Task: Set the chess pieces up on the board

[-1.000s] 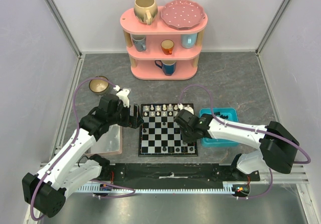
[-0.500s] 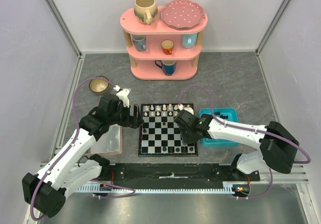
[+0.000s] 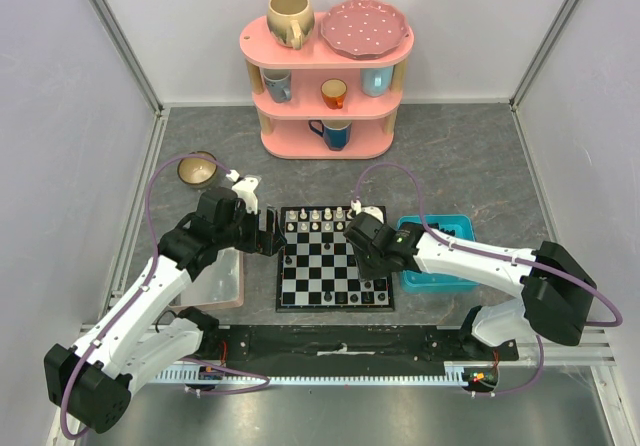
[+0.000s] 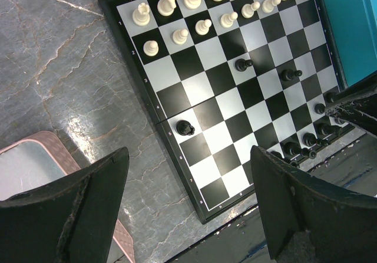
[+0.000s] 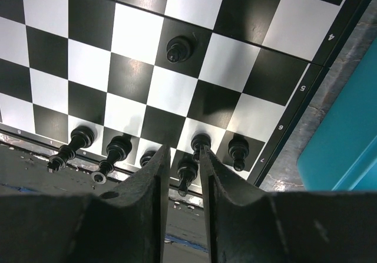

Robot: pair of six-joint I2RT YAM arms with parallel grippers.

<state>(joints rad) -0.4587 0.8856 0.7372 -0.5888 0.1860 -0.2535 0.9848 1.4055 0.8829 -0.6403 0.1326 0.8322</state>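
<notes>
The right claw (image 5: 184, 151) is seen with its jaws only a little parted, above a black piece (image 5: 187, 171) which stands in the row at the board's near edge. Nothing appears to be grasped. It is judged that this piece is being set down, so the claw should be raised straight up, because the neighbouring black pieces (image 5: 118, 151) are packed closely and can be tipped easily. The left claw (image 4: 188, 152) is held wide released and empty beside the board's left edge. The board (image 4: 200, 92) lies in the middle of the desk, toward its near edge. The cream-white pieces (image 4: 203, 26) are lined in two rows at its far side, while glossy black pawns (image 4: 243, 64) are scattered on middle squares.
</notes>
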